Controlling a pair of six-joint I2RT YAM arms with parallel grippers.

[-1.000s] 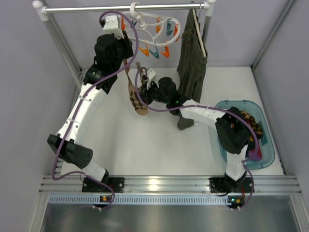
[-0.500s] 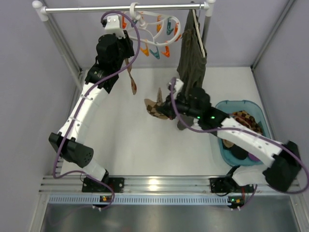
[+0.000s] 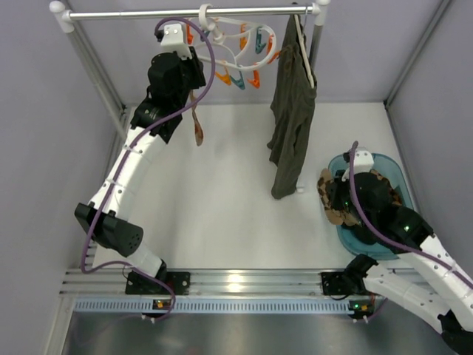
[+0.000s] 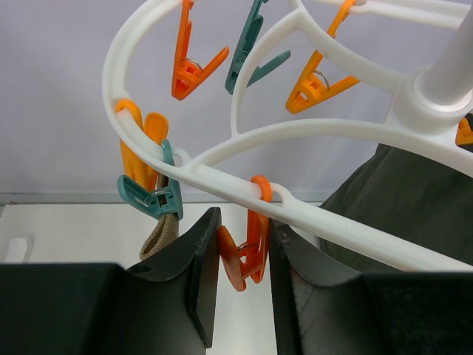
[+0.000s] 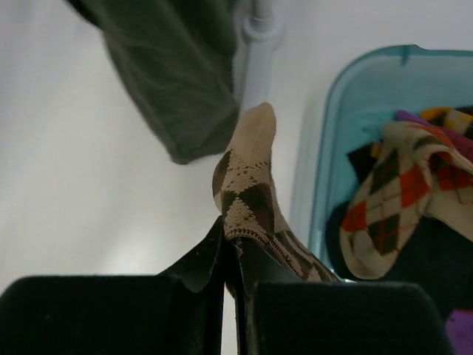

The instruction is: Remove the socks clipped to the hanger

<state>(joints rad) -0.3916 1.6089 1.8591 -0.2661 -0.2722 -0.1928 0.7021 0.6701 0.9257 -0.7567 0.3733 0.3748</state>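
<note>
The white hanger (image 3: 238, 35) hangs on the rail, with orange and teal clips. My left gripper (image 3: 194, 78) is up at it. In the left wrist view its jaws (image 4: 238, 274) are shut on an orange clip (image 4: 244, 255) under the hanger's ring (image 4: 332, 133). Beside it a teal clip (image 4: 151, 196) holds a tan sock (image 4: 159, 238), which hangs down in the top view (image 3: 198, 127). My right gripper (image 3: 338, 198) is shut on a brown argyle sock (image 5: 247, 188) at the left rim of the teal basket (image 5: 316, 159).
An olive-green garment (image 3: 290, 118) hangs from the rail (image 3: 148, 13) right of the hanger. The basket (image 3: 403, 248) at the right holds several socks, among them an orange-checked one (image 5: 399, 196). Rail posts stand at the back left corner and behind the olive-green garment.
My right arm has carried the brown argyle sock from under the hanger rightward and nearer, to the basket's left rim. My left gripper has stayed at the hanger.
</note>
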